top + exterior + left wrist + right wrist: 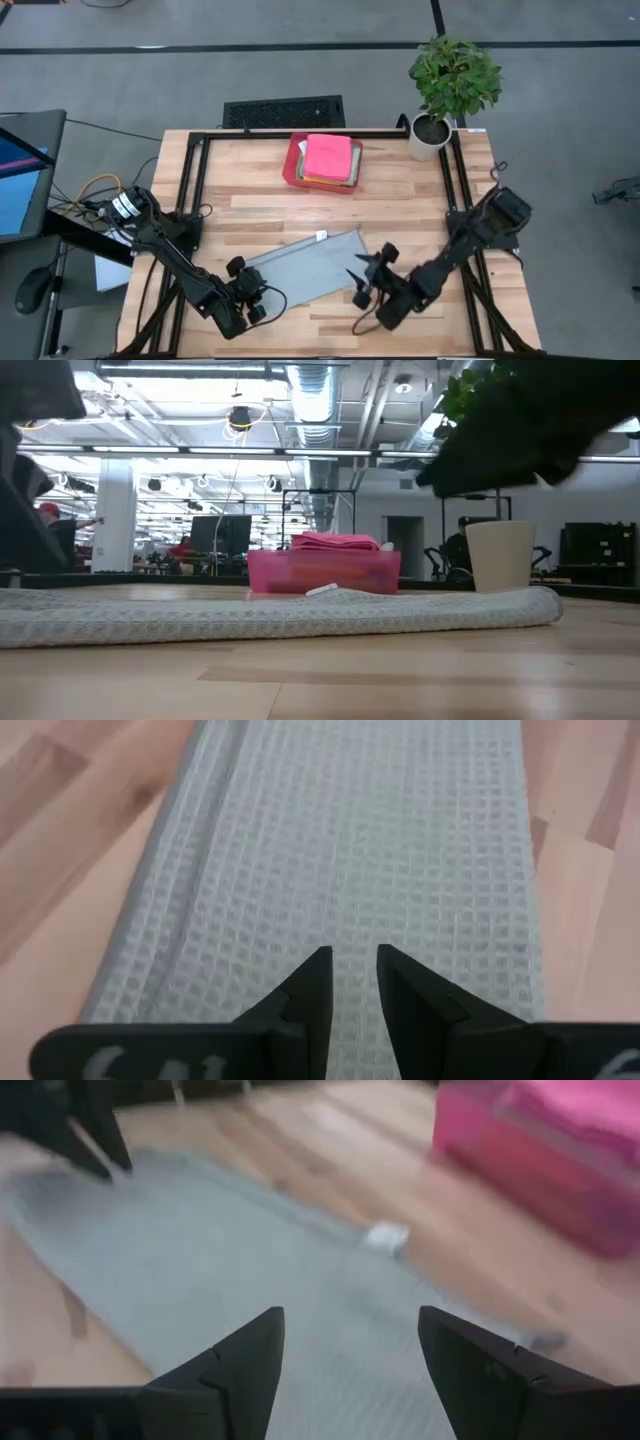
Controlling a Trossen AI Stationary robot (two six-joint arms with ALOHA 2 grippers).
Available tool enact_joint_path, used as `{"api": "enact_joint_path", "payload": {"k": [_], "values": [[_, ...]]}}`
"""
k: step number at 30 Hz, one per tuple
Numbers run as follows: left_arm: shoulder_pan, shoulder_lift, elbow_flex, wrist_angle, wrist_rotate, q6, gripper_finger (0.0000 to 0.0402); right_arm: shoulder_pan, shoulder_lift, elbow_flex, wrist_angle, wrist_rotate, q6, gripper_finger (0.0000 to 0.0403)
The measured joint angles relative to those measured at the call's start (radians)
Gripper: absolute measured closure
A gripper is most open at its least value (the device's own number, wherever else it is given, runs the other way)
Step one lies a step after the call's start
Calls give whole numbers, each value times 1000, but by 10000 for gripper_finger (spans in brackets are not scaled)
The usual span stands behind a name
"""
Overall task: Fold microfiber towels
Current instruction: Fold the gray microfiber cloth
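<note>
a grey towel lies folded on the wooden table, an open workshop behind. left gripper hovers nearly closed, empty; right gripper gapes wide. the red tray's lower cloths peek out from under pink.

Wooden table with grey towel, red tray, potted plant.

The grey towel is cut off by the left edge in the low view. In the red tray, the towels under the pink towel show yellow and green edges. The left claw does not pinch the grey towel.
</note>
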Motion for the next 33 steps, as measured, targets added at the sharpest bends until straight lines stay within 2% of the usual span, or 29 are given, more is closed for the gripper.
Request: {"api": "enact_joint_path", "payload": {"k": [6,10,17,20,26,29,33], "values": [[-3,0,13,6,21,-7,327,49,175,-3,60,-20,157,145],[-40,4,14,112,-16,-5,328,67,242,-3,59,-27,269,145],[-116,103,16,193,-22,-89,371,64,243,-2,63,-27,276,145],[-138,164,35,177,-32,-165,393,58,241,-1,67,-31,257,145],[-156,231,81,159,-57,-215,398,42,238,-1,64,-39,250,145],[-158,230,93,135,-63,-207,398,53,205,-2,65,33,218,145],[-157,229,99,104,-49,-212,398,100,152,-2,60,212,185,145]]}}
